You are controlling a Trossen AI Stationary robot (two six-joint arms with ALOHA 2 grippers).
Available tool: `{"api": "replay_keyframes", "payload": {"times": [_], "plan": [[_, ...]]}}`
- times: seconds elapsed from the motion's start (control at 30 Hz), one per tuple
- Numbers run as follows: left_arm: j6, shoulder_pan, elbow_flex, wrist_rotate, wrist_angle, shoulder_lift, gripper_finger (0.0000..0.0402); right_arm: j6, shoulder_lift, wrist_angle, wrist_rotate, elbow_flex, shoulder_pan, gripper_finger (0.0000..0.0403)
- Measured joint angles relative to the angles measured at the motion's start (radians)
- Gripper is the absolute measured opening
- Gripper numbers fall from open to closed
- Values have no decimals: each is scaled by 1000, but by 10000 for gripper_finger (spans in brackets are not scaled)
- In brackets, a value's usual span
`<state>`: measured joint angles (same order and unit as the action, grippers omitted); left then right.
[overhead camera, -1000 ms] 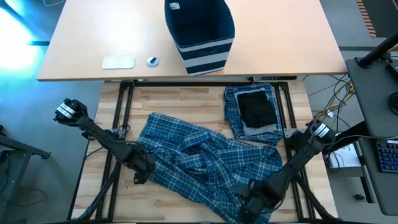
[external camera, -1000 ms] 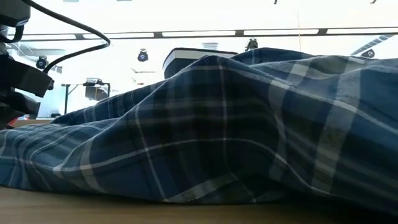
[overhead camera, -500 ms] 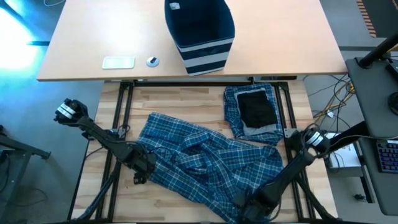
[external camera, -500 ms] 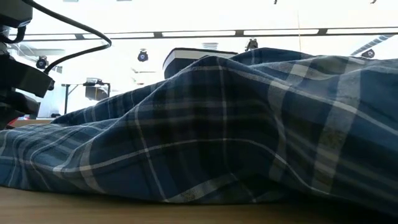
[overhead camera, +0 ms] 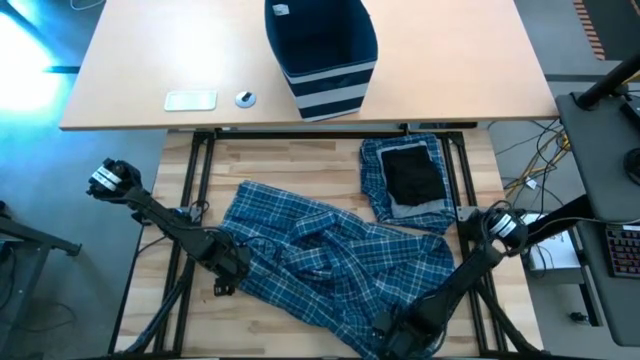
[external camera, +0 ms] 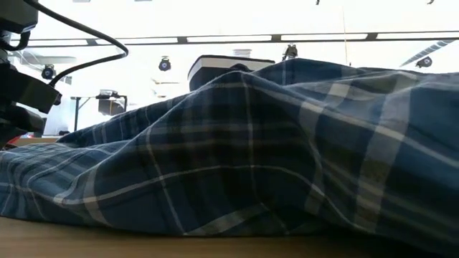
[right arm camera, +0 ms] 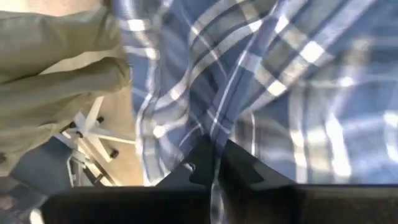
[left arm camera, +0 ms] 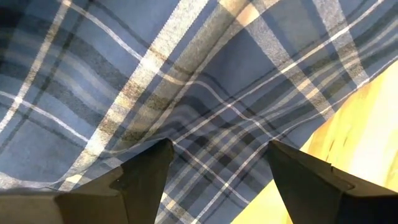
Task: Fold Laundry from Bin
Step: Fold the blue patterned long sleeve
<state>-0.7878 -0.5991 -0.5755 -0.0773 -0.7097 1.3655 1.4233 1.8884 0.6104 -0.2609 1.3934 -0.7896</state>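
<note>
A large blue-and-white plaid garment (overhead camera: 330,260) lies crumpled across the wooden table and fills the low view (external camera: 251,158). My left gripper (overhead camera: 226,274) stands open at the garment's left edge, pointing down, with plaid cloth under its spread fingers (left arm camera: 217,149). My right gripper (overhead camera: 395,325) is shut on the garment near its near right corner (right arm camera: 211,167). A folded plaid piece (overhead camera: 385,200) lies flat at the far right with a small black piece (overhead camera: 412,175) on top. The navy striped bin (overhead camera: 320,50) stands on the tan table beyond. My left gripper has its fingertips (left arm camera: 163,149) down at the plaid cloth; I cannot tell whether they touch it. My right gripper pinches a raised fold of the plaid garment (right arm camera: 214,134) between its two fingers, slanting down toward the table's near edge. The cloth around it rests slack on the table.
A white card (overhead camera: 190,100) and a small round thing (overhead camera: 246,98) lie on the tan table left of the bin. Bare wood (overhead camera: 300,160) shows along the far edge. Beyond the near edge, the right wrist view shows khaki cloth (right arm camera: 56,62) and a chair base (right arm camera: 93,137).
My right gripper has sunk and gone a little toward the table's near edge, over the garment's near right part. In the low view the cloth's ridge there has shifted and its right side stands slightly lower. The rest of the garment stays where it was.
</note>
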Motion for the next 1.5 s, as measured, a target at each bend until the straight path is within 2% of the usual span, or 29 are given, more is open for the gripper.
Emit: {"api": "replay_keyframes", "payload": {"times": [0.07, 0.23, 0.33, 0.43, 0.53, 0.63, 0.73, 0.8, 0.87, 0.93, 1.03, 1.1, 1.2, 1.27, 1.4, 1.5], "plan": [[0, 0, 0, -2, -4, 0, 260, -6, -35, 99, 11, 45, 6, 9], [3, 0, 2, -12, -14, 0, 260, -71, -128, 427, 148, 165, 39, 8], [4, 0, 2, -15, -15, 0, 260, -120, -173, 548, 216, 168, 78, 8], [-5, 0, 1, -16, -23, 0, 260, -222, -186, 590, 230, 130, 127, 8], [-50, 0, -12, -18, -95, 1, 260, -318, -185, 582, 231, 47, 161, 8], [-98, 0, -35, -7, -200, 0, 260, -346, -179, 575, 212, -61, 172, 8], [-100, 0, -45, 2, -212, -7, 260, -366, -179, 507, 170, -143, 161, 10], [-111, 4, -42, 5, -212, -7, 261, -366, -179, 429, 102, -170, 155, 16], [-133, 8, -42, 5, -211, -9, 263, -368, -179, 370, 47, -174, 147, 32], [-138, 8, -60, 5, -248, -24, 268, -351, -185, 354, 41, -166, 139, 56], [-121, 7, -130, 27, -351, -57, 277, -319, -218, 411, 56, -127, 126, 101], [-98, 7, -181, 68, -400, -87, 281, -305, -251, 398, 105, -88, 114, 127], [-108, 18, -207, 123, -341, -126, 283, -286, -282, 291, 243, -54, 84, 149], [-130, 40, -181, 125, -265, -136, 284, -278, -278, 231, 288, -58, 64, 152], [-180, 73, -69, 174, -105, -123, 284, -256, -178, 173, 278, -96, 28, 143], [-191, 94, 12, 178, -20, -93, 284, -253, -80, 84, 229, -101, -3, 138]]}}
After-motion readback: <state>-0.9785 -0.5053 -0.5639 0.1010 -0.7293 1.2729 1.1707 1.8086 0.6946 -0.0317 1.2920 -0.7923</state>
